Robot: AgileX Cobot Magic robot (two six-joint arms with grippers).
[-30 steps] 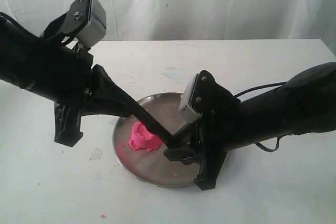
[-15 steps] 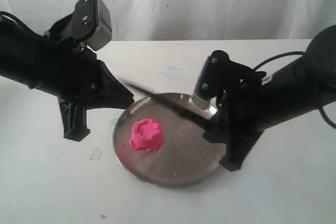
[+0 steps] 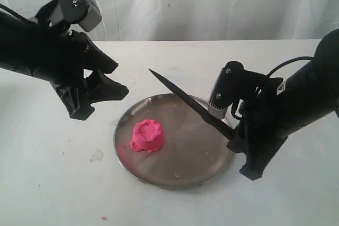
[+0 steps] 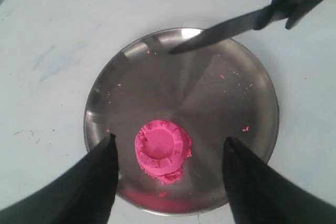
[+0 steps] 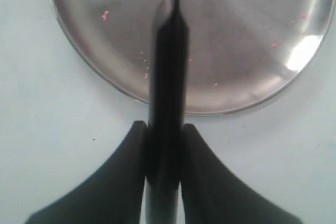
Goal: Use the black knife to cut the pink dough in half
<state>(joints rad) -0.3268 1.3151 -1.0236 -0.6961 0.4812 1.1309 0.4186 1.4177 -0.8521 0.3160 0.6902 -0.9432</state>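
Note:
One round dimpled lump of pink dough [image 3: 146,135] [image 4: 160,149] lies on the left part of the steel plate [image 3: 196,170] [image 4: 210,103]. My right gripper [image 3: 235,136] [image 5: 164,129] is shut on the handle of the black knife [image 3: 185,101] [image 5: 168,61] [image 4: 231,27], at the plate's right rim. The blade slants up and to the left in the air, its tip beyond the plate's far edge. My left gripper [image 3: 103,86] [image 4: 170,145] hangs open and empty, raised left of the plate; in its wrist view the fingers [image 4: 100,171] frame the dough from above.
Small pink crumbs dot the plate [image 4: 244,128] and the white table [image 3: 103,218]. A faint smudge [image 3: 96,155] marks the table left of the plate. A white curtain hangs behind the table.
My left gripper has let go of the knife and drawn back slightly to the left. My right gripper has drawn back to the right with the knife, taking the blade away from my left gripper.

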